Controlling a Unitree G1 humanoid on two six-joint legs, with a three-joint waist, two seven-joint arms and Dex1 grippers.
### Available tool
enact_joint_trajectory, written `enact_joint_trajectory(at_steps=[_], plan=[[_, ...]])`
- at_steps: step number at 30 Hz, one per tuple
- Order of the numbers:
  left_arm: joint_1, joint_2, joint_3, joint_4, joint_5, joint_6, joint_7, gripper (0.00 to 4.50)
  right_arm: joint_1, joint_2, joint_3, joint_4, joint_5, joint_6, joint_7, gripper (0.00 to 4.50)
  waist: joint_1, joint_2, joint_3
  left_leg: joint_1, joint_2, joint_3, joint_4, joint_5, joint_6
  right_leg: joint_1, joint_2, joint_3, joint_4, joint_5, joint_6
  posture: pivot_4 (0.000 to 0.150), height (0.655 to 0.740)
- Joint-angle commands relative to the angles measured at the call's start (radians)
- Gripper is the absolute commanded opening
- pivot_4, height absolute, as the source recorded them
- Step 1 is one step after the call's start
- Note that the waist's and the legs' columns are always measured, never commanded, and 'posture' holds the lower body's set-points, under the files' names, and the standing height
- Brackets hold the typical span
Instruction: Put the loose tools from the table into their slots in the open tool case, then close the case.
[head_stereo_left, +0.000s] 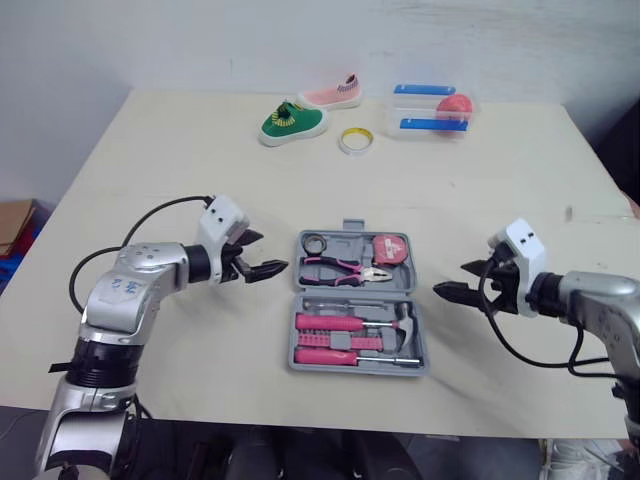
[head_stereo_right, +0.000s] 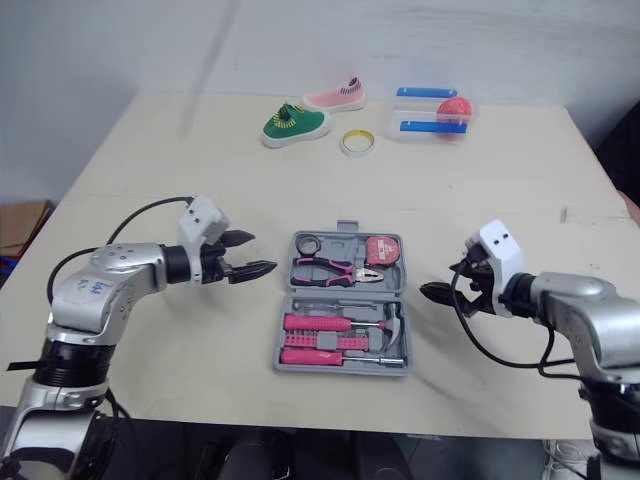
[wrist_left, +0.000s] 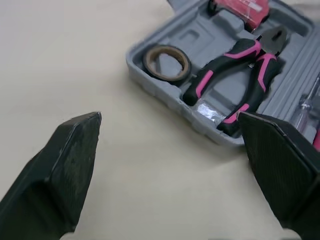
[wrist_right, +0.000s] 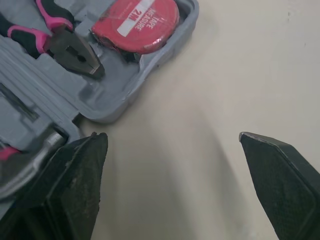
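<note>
The grey tool case (head_stereo_left: 352, 228) lies open at the table's middle. Its far half holds a dark tape roll (head_stereo_left: 313, 243), pink-and-black pliers (head_stereo_left: 345, 270) and a red tape measure (head_stereo_left: 389, 248). Pink-handled screwdrivers (head_stereo_left: 330, 322) and a hammer (head_stereo_left: 405, 318) sit in the near half. My left gripper (head_stereo_left: 268, 254) hovers open just left of the case, pointing at the tape roll (wrist_left: 166, 61) and pliers (wrist_left: 240, 75). To the right of the case my right gripper (head_stereo_left: 452, 280) is open and empty, facing the corner with the tape measure (wrist_right: 137, 25).
At the back of the table lie a green shoe (head_stereo_left: 292, 122), a pink shoe (head_stereo_left: 333, 93), a yellow tape ring (head_stereo_left: 353, 140) and a clear box (head_stereo_left: 432, 110) with blue and red items. Bare tabletop surrounds the case on both sides.
</note>
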Motion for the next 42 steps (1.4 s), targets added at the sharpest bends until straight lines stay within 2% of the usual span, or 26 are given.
enact_joint_trajectory(at_steps=[1, 3, 7, 15, 22, 25, 26, 29, 31, 34, 36, 37, 40, 42], plan=[[-0.05, -0.026, -0.032, -0.05, 0.013, 0.155, 0.096, 4.44, -0.129, 0.059, -0.021, 0.017, 0.033, 0.259, -0.116, 4.5, -0.001, -0.001, 0.0, -0.001, 0.0, 0.0, 0.0, 0.0, 0.0, -0.001, 0.0, 0.001, 0.001, 0.0, 0.0, 0.15, 0.74], [-0.073, -0.074, -0.014, -0.044, -0.012, 0.231, 0.132, 4.44, -0.198, 0.099, -0.016, 0.058, 0.001, 0.339, -0.182, 4.5, 0.002, -0.001, 0.0, -0.003, 0.0, 0.001, 0.0, 0.001, -0.001, -0.005, 0.0, 0.002, 0.002, 0.0, 0.0, 0.15, 0.74], [-0.099, -0.122, -0.024, 0.005, 0.02, 0.244, 0.199, 4.44, -0.285, 0.161, 0.009, 0.113, -0.031, 0.403, -0.256, 4.5, 0.004, -0.001, 0.0, -0.013, -0.001, 0.002, 0.001, 0.003, -0.001, -0.017, 0.0, 0.001, 0.005, 0.0, 0.0, 0.15, 0.74], [-0.15, -0.185, -0.027, 0.072, 0.058, 0.237, 0.306, 4.44, -0.36, 0.247, 0.021, 0.177, -0.071, 0.459, -0.363, 4.5, 0.002, -0.001, 0.0, -0.014, -0.002, 0.004, 0.001, 0.003, -0.001, -0.018, 0.0, 0.0, 0.006, 0.0, 0.0, 0.15, 0.74], [-0.14, -0.184, -0.057, 0.066, 0.051, 0.281, 0.3, 4.44, -0.359, 0.294, 0.028, 0.212, -0.092, 0.46, -0.415, 4.5, -0.001, -0.001, 0.0, -0.013, -0.003, 0.005, 0.002, 0.004, -0.001, -0.018, 0.001, -0.002, 0.007, 0.001, 0.001, 0.15, 0.74], [-0.142, -0.178, -0.085, 0.067, 0.046, 0.291, 0.285, 3.64, -0.349, 0.313, 0.026, 0.229, -0.074, 0.46, -0.431, 4.5, -0.001, -0.001, 0.0, -0.011, -0.003, 0.005, 0.003, 0.005, -0.001, -0.016, 0.001, -0.003, 0.008, 0.001, 0.001, 0.15, 0.74], [-0.144, -0.176, -0.09, 0.066, 0.045, 0.292, 0.281, 3.22, -0.348, 0.318, 0.022, 0.231, -0.068, 0.46, -0.436, 4.5, -0.001, -0.002, -0.001, -0.01, -0.003, 0.005, 0.002, 0.005, -0.001, -0.016, 0.001, -0.003, 0.008, 0.002, 0.001, 0.15, 0.74], [-0.15, -0.184, -0.091, 0.057, 0.035, 0.293, 0.272, 1.8, -0.351, 0.352, -0.017, 0.232, -0.048, 0.46, -0.454, 3.6, -0.003, -0.003, -0.001, -0.01, -0.003, 0.006, 0.002, 0.006, -0.001, -0.016, 0.001, -0.004, 0.008, 0.003, 0.001, 0.15, 0.74], [-0.153, -0.201, -0.074, 0.051, 0.023, 0.301, 0.275, 0.88, -0.357, 0.368, -0.042, 0.227, -0.044, 0.46, -0.47, 2.61, -0.008, -0.003, -0.001, -0.009, -0.003, 0.006, 0.002, 0.006, -0.001, -0.016, 0.001, -0.004, 0.008, 0.003, 0.001, 0.15, 0.74], [-0.158, -0.234, -0.027, 0.041, 0.001, 0.318, 0.289, 0.01, -0.366, 0.382, -0.084, 0.216, -0.023, 0.46, -0.491, 1.18, -0.012, -0.003, -0.001, -0.009, -0.003, 0.006, 0.001, 0.008, -0.001, -0.016, 0.001, -0.003, 0.009, 0.004, 0.001, 0.15, 0.74], [-0.151, -0.24, -0.012, 0.033, 0.0, 0.316, 0.292, 0.0, -0.363, 0.382, -0.095, 0.195, -0.01, 0.46, -0.493, 0.18, -0.013, -0.003, -0.001, -0.009, -0.004, 0.005, 0.001, 0.009, 0.0, -0.016, 0.001, -0.003, 0.01, 0.004, 0.001, 0.15, 0.74], [-0.143, -0.244, 0.002, 0.026, -0.004, 0.313, 0.293, 0.0, -0.358, 0.383, -0.107, 0.168, 0.001, 0.46, -0.485, 0.04, -0.013, -0.003, -0.001, -0.009, -0.004, 0.006, 0.001, 0.009, 0.0, -0.016, 0.001, -0.003, 0.01, 0.005, 0.002, 0.15, 0.74], [-0.124, -0.252, 0.029, 0.011, -0.015, 0.275, 0.284, 0.0, -0.347, 0.381, -0.128, 0.098, 0.018, 0.46, -0.46, 0.04, -0.014, -0.003, -0.001, -0.009, -0.004, 0.006, 0.001, 0.01, 0.001, -0.016, 0.0, -0.003, 0.01, 0.005, 0.003, 0.15, 0.74], [-0.106, -0.255, 0.04, -0.006, -0.023, 0.222, 0.269, 0.0, -0.314, 0.354, -0.105, 0.032, 0.026, 0.366, -0.418, 0.04, -0.013, -0.002, -0.001, -0.012, -0.004, 0.005, 0.0, 0.01, 0.001, -0.018, 0.0, -0.003, 0.009, 0.005, 0.003, 0.15, 0.74]])
